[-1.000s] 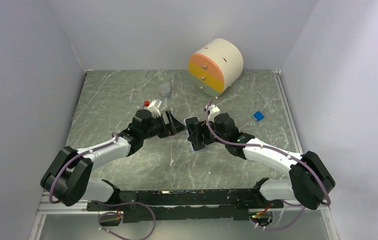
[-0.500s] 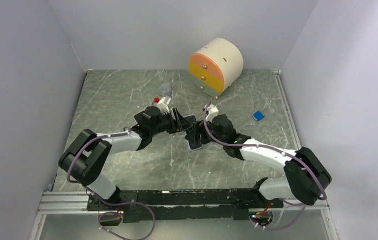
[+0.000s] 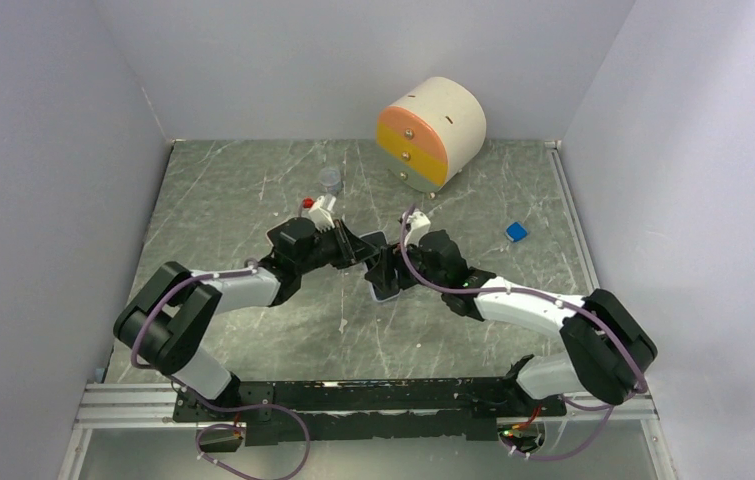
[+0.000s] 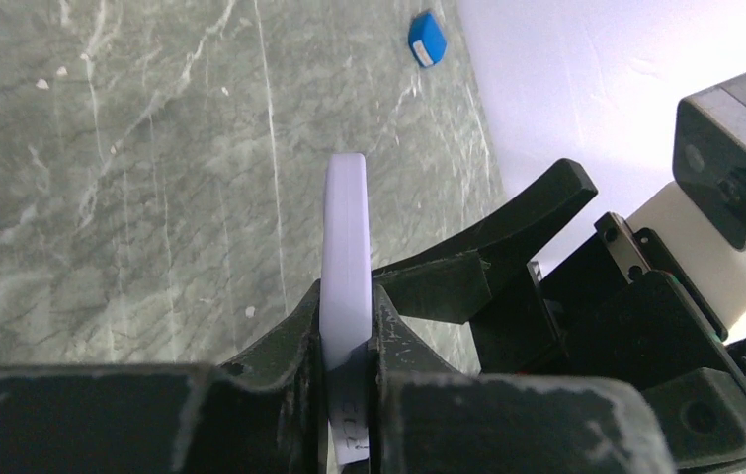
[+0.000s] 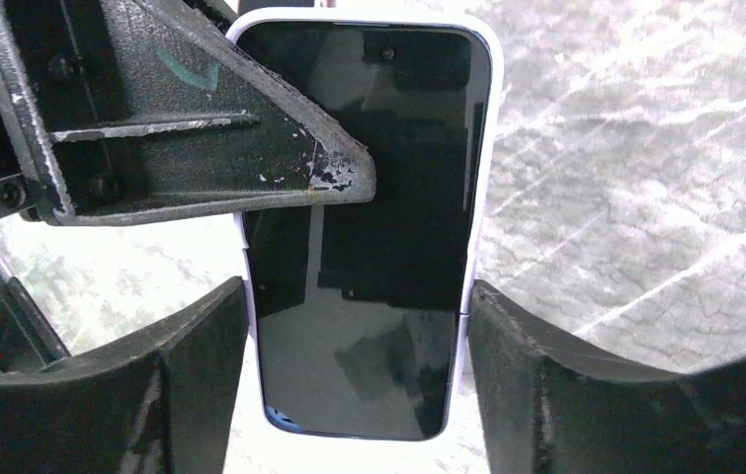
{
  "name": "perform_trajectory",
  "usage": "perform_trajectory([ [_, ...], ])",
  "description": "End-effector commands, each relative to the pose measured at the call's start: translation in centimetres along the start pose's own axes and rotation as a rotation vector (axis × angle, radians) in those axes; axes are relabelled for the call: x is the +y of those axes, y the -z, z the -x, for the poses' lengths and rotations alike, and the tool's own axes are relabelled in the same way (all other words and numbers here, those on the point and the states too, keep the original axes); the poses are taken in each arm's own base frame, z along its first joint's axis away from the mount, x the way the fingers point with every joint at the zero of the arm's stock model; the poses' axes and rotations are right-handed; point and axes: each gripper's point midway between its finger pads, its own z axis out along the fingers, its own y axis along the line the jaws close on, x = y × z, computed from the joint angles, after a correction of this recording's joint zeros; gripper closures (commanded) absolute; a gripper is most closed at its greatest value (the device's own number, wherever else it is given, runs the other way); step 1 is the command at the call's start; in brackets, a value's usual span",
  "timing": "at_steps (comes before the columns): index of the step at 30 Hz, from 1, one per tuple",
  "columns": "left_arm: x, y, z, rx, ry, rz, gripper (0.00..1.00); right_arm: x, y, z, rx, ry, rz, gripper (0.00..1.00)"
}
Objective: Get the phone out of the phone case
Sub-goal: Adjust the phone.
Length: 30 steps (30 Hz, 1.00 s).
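Note:
A phone [image 5: 378,197] with a black screen sits in a white phone case [image 5: 484,148], held above the table mid-scene [image 3: 384,285]. My right gripper [image 5: 359,289] is shut across the case's width, one finger on each long side near the lower end. My left gripper [image 4: 347,326] is shut on the case's edge [image 4: 346,237], clamping front and back. One of its fingers [image 5: 201,128] lies over the upper left of the screen. In the top view the left gripper [image 3: 358,245] and the right gripper [image 3: 389,270] meet at the phone.
A round cream, orange and yellow drawer unit [image 3: 432,130] stands at the back. A small blue object [image 3: 516,232] lies to the right, also seen in the left wrist view as a blue object [image 4: 427,38]. A clear cup [image 3: 330,180] stands behind the left arm. Walls close three sides.
My left arm has swung right to the phone and its jaws have closed on the case's edge. The right gripper with the phone has shifted slightly left.

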Motion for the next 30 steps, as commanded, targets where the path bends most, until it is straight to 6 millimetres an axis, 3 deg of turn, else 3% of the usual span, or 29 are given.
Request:
perform_trajectory([
  [1, -3.3, 1.4, 3.5, -0.118, -0.016, -0.092, 0.97, 2.6, 2.0, 7.0, -0.256, 0.016, 0.079, 0.22],
  [3, -3.7, 1.7, 4.6, -0.154, -0.008, -0.104, 0.98, 2.3, 2.7, 7.5, -0.283, 0.017, 0.063, 0.09],
  [5, -4.0, 1.9, 5.7, -0.192, -0.002, -0.111, 0.97, 2.0, 3.6, 8.2, -0.318, 0.018, 0.042, 0.01],
  [14, -5.5, 3.1, 10.0, -0.3, 0.013, -0.207, 0.98, 2.6, 5.6, 9.9, -0.399, 0.023, 0.067, 0.01],
  [20, -4.1, 4.6, 12.4, -0.459, 0.081, -0.255, 0.97, 3.2, 5.9, 10.2, -0.459, 0.021, 0.127, 0.01],
  [25, -4.1, 4.2, 13.5, -0.439, 0.144, -0.325, 0.97, 2.6, 5.6, 10.1, -0.462, 0.027, 0.11, 0.01],
  [30, -5.4, 5.2, 14.2, -0.465, 0.2, -0.427, 0.98, 2.8, 5.5, 10.2, -0.522, -0.022, 0.154, 0.02],
])
